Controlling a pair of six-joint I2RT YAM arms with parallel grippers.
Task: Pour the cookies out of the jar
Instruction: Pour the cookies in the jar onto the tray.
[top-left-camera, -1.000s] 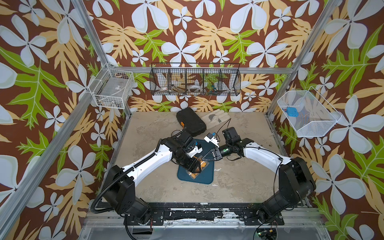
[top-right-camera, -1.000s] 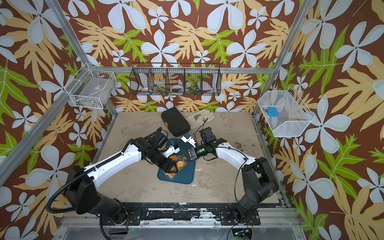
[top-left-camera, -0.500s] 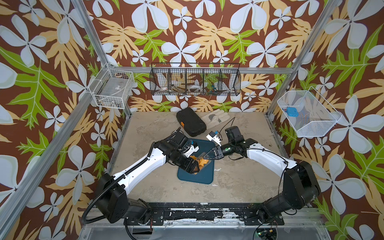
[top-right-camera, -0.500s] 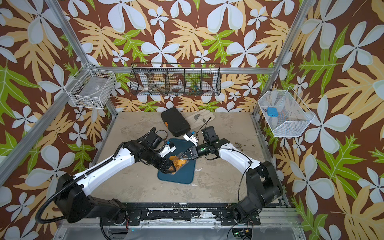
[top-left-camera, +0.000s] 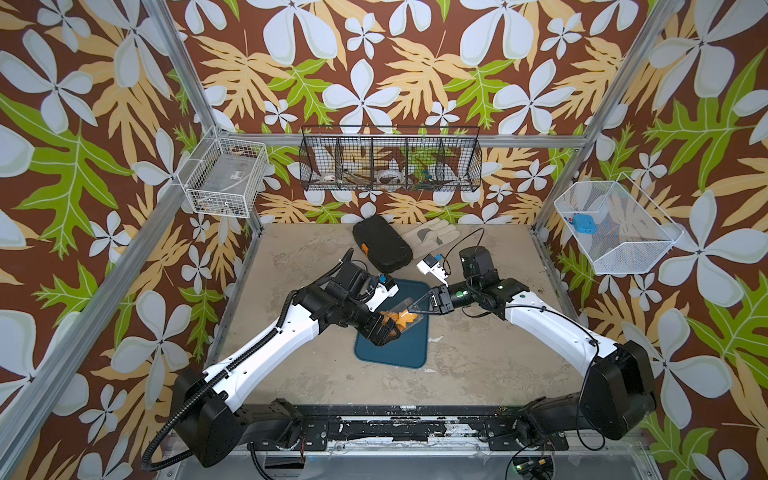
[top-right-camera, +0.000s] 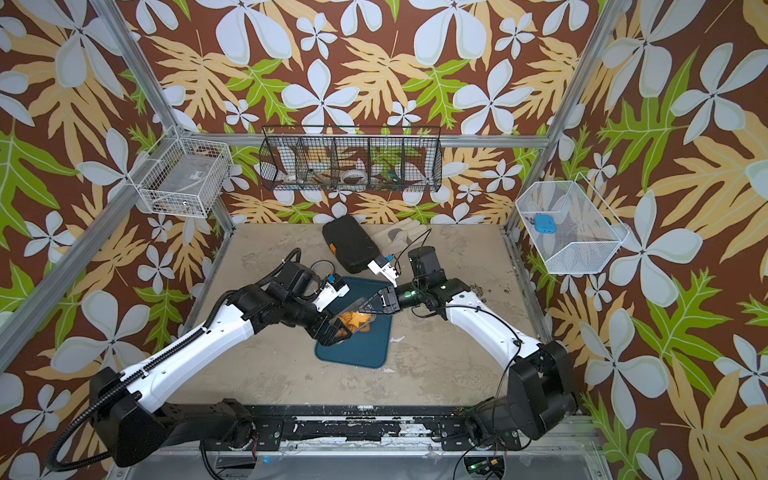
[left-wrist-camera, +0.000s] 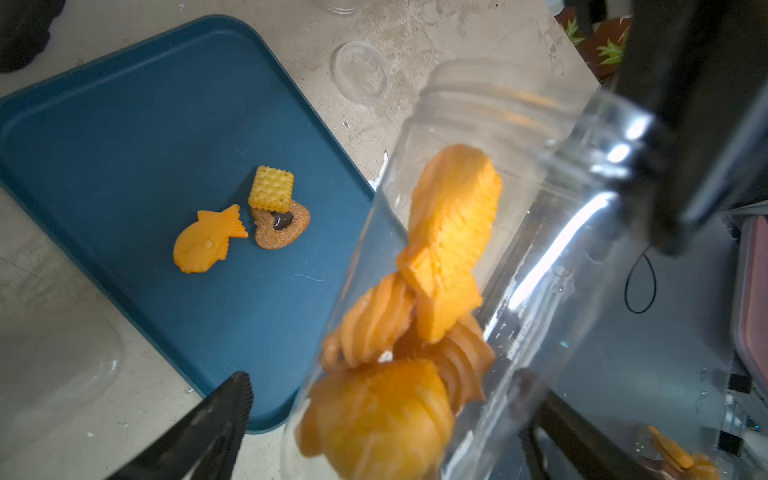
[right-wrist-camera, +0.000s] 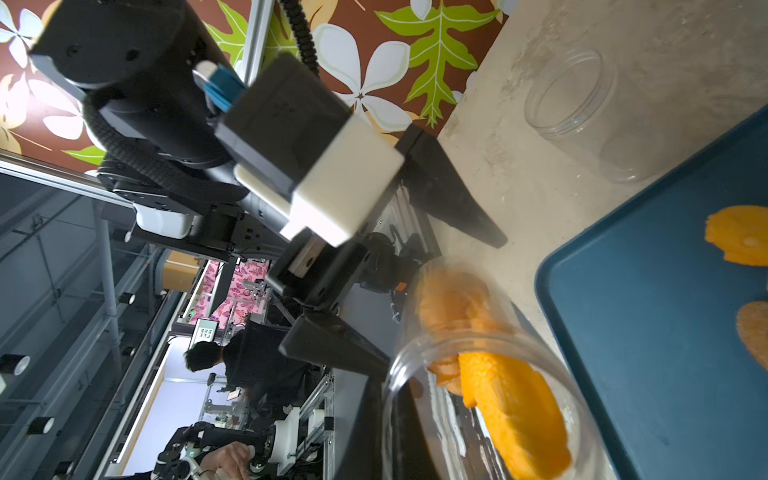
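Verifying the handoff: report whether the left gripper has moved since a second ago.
Yes. The left gripper has opened and risen slightly above the blue tray, as seen in both top views.

Both top views are bright and evenly lit from above, with only faint, soft shadows on the table (top-left-camera: 478, 374), and both are sharp. In the left wrist view the tray (left-wrist-camera: 124, 124) is crisp, while the close jar (left-wrist-camera: 540, 270) is blurred and streaked with white glare. In the right wrist view the nearby cookies (right-wrist-camera: 511, 407) and the left arm's wrist camera (right-wrist-camera: 316, 166) are soft.
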